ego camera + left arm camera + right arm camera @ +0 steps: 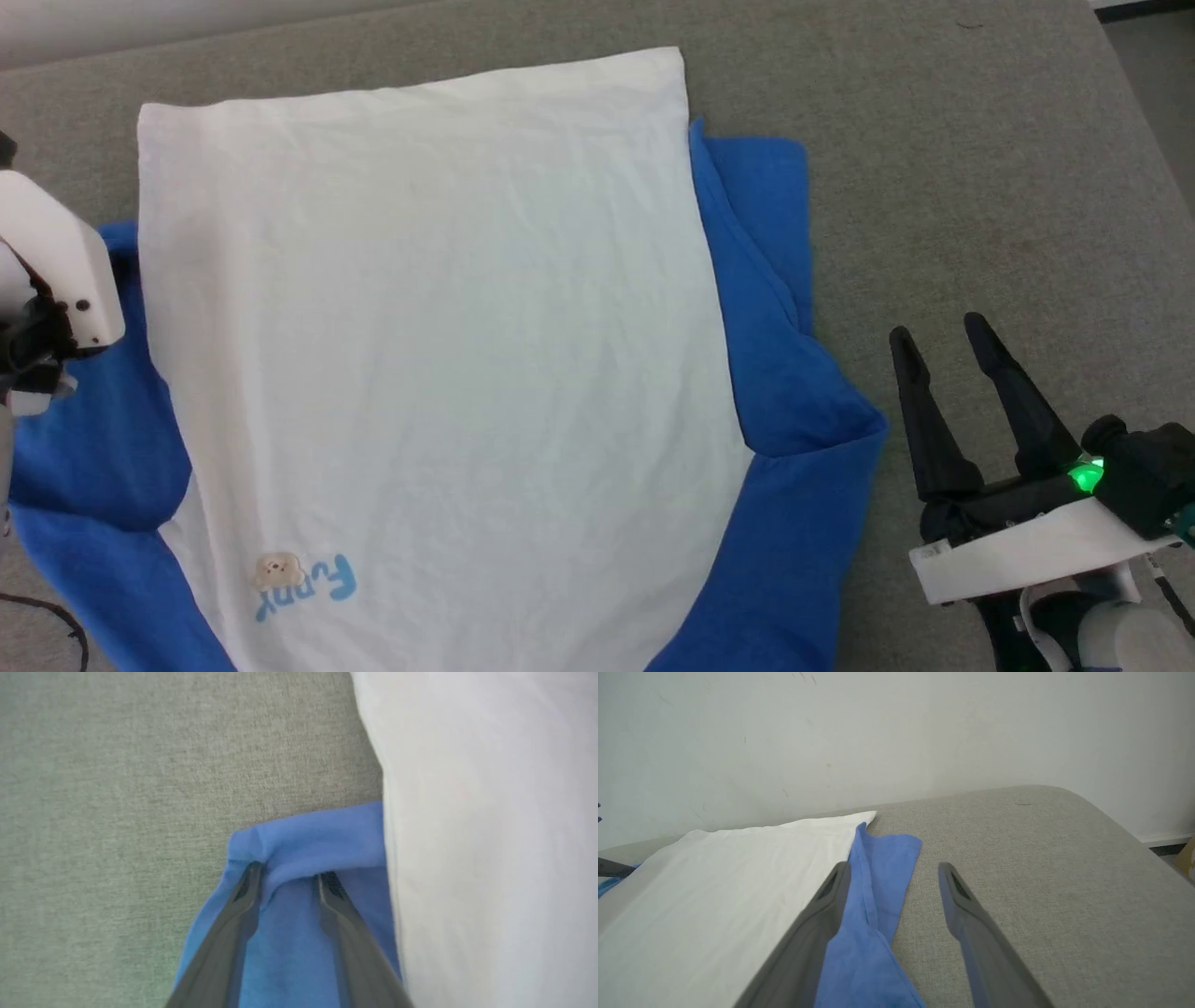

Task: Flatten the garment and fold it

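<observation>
The garment [429,327] lies spread flat, its white body up, with the blue lettering [322,583] and tan patch [278,567] near the bottom of the head view. Blue sleeves lie along both sides: the left sleeve [84,448] and the right sleeve [775,280]. My left gripper [289,875] rests on the left sleeve [303,840], its fingers apart, and a ridge of blue cloth bunches at the tips. Its white wrist housing [56,271] is at the left edge. My right gripper [938,331] stands open to the right of the garment, nothing between its fingers [831,891].
The shirt lies on a wide grey fabric-covered surface [980,140] with bare room to the right and beyond the hem. A pale wall [896,732] rises behind it. The surface's rounded corner and the floor [1158,56] are at the far right. A thin black cable [56,616] runs at the lower left.
</observation>
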